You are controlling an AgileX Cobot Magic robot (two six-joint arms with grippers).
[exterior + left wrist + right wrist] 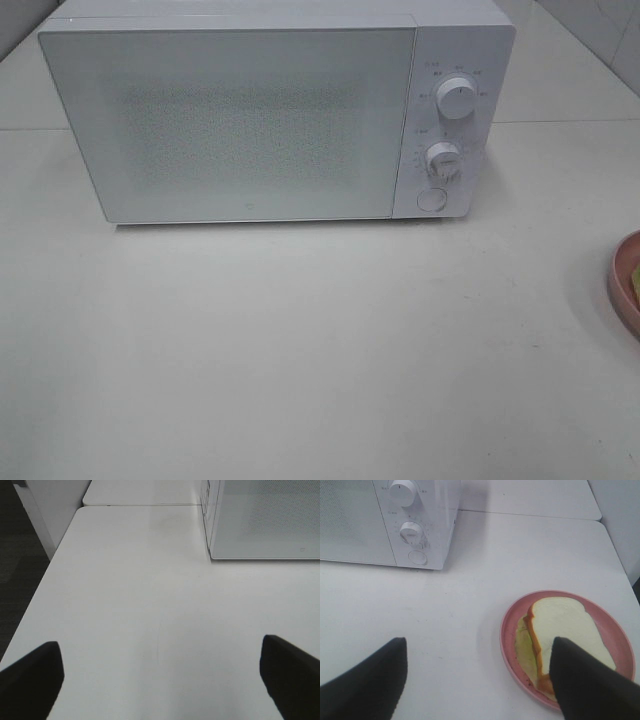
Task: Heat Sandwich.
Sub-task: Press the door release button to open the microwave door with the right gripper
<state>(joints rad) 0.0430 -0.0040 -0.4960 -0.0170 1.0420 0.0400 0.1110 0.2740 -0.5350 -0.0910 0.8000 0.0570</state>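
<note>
The white microwave (pixel 270 115) stands at the back of the table with its door shut; it also shows in the left wrist view (pixel 265 520) and the right wrist view (pixel 395 520). The sandwich (pixel 555 635), pale white bread with yellow and orange filling, lies in a pink dish (pixel 510 630). Only the dish's rim (pixel 625 280) shows in the high view, at the right edge. My right gripper (pixel 480 680) is open above the table, one finger (pixel 585 685) over the dish. My left gripper (pixel 160 680) is open and empty over bare table, left of the microwave.
The microwave has two knobs (pixel 457 98) (pixel 443 160) and a round button (pixel 431 199) on its right panel. The white table (pixel 300 340) stretches in front of it. The table's left edge (pixel 45 580) drops to dark floor.
</note>
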